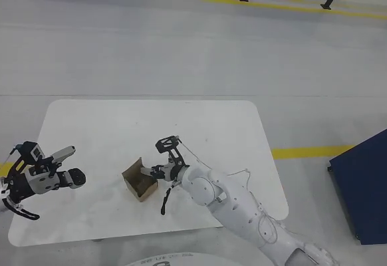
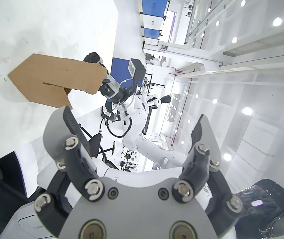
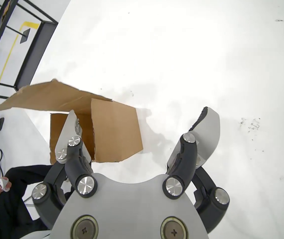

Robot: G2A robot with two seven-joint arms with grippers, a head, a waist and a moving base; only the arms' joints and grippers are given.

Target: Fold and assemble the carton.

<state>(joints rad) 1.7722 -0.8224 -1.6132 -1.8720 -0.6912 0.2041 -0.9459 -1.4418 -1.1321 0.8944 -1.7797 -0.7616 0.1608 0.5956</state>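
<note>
A small brown carton [image 1: 139,180] stands partly unfolded on the white table [image 1: 147,120], near its front middle, with flaps open. My right gripper [image 1: 156,171] is at the carton's right side and is open. In the right wrist view one finger [image 3: 68,130] sits inside the carton [image 3: 114,130] and the other finger [image 3: 206,123] is outside over bare table, so a side panel lies between them without being clamped. My left gripper [image 1: 72,166] hangs open and empty at the table's left edge, well apart from the carton [image 2: 57,80]; its own view shows it wide open [image 2: 134,118].
A dark blue block [image 1: 373,179] stands on the floor to the right of the table. A yellow line [image 1: 310,152] runs along the floor. A black metal frame [image 3: 12,26] stands beyond the table edge in the right wrist view.
</note>
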